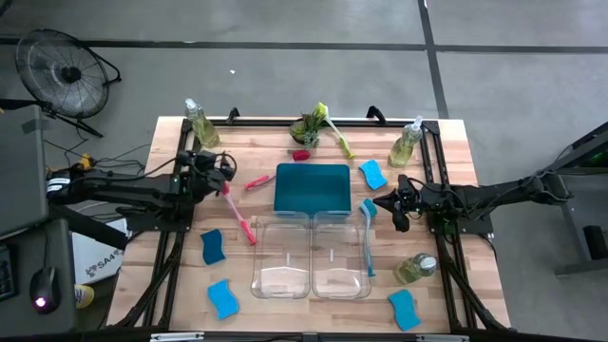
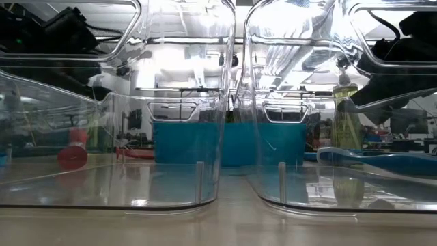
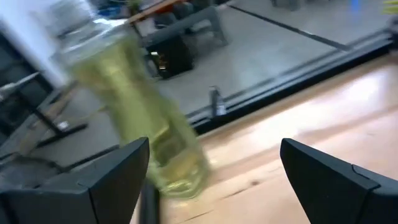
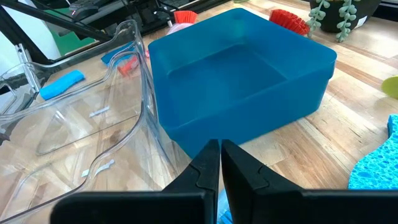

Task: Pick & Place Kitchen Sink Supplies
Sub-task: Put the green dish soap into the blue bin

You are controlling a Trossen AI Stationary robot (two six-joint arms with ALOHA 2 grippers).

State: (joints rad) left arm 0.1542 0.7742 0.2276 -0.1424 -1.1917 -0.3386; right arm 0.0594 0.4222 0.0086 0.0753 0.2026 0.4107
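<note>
High view is showing a pale butcher-block table (image 1: 446, 180) of glued wood strips, with the supplies lying scattered around a teal tray (image 1: 312, 187) and two clear plastic bins (image 1: 311, 257). The tray is sitting at mid-table as a smooth, matte, square-cornered box; the bins are standing side by side just in front of it, glossy, thin-walled and round-cornered.

The left gripper (image 1: 224, 168) is hovering near the far left corner with its fingers spread wide apart, holding nothing; in its wrist view a soap bottle (image 3: 140, 112) of clear plastic, filled with yellow-green liquid, is standing just beyond the left finger (image 3: 118, 177). The right gripper (image 1: 388, 203) is hanging just right of the tray with its fingers pressed together, empty.

More pump bottles are standing at the far right corner (image 1: 406, 144) and near the right front (image 1: 416, 269). A blue brush (image 1: 368, 237), thin and long-handled, is lying along the right bin's edge. A red-pink brush (image 1: 237, 217) is lying left of the tray, and a yellow-green brush (image 1: 332, 128) is leaning by the small potted plant (image 1: 307, 127). Porous, wavy-edged blue sponges are lying at the left front (image 1: 213, 246), front left (image 1: 223, 298), front right (image 1: 403, 308) and right of the tray (image 1: 373, 174).
</note>
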